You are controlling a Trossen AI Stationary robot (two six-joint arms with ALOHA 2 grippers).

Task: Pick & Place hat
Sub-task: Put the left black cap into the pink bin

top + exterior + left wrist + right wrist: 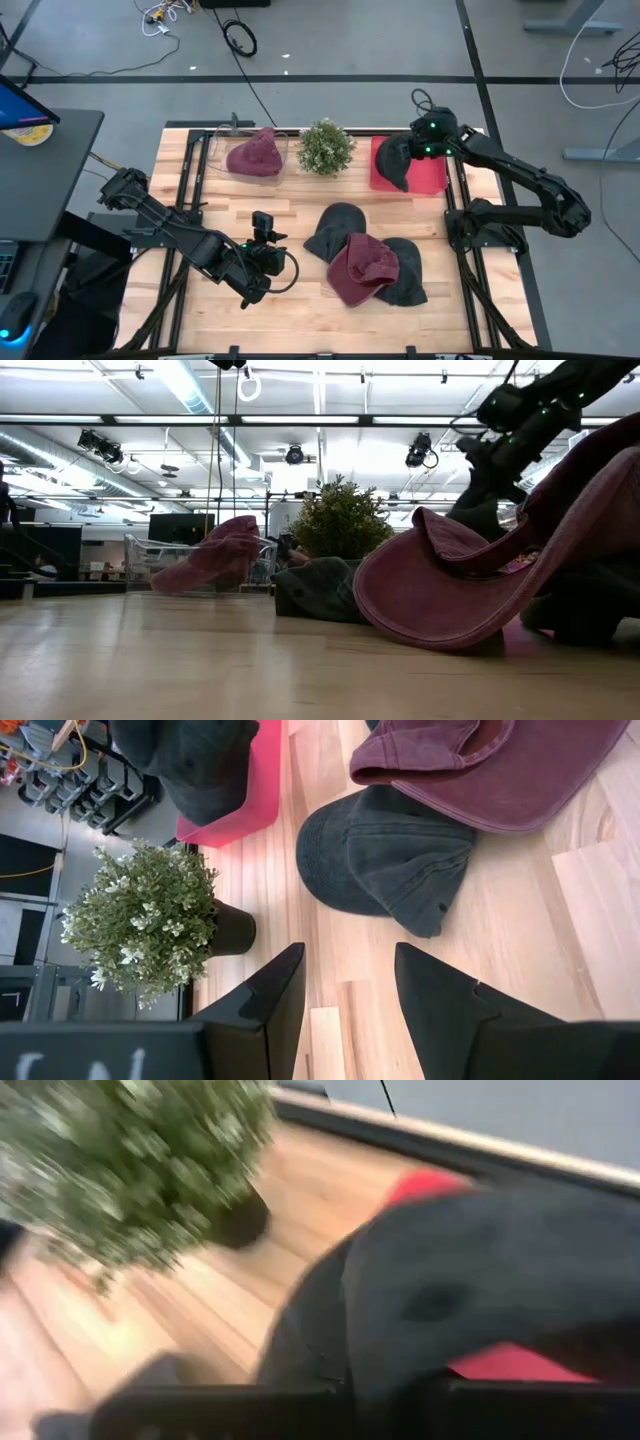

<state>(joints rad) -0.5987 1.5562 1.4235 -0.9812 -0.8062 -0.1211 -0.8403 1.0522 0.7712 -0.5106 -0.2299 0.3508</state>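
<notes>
The right hand grips a dark soft fabric cap, dangling directly beneath it over the pink plastic bin.

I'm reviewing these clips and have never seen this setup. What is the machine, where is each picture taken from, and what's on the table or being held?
Two dark robot arms work at a wooden table, sorting hats. One picture looks straight down from above, one looks level across the tabletop, and two come from cameras on the arms' wrists.

On the table: a small potted plant, a clear bin holding a maroon hat, a red bin, and a pile of two dark hats with another maroon hat on top.

The right pincer holds a dark hat over the red bin. The left pincer waits open near the table's front, empty, facing the pile.
</notes>
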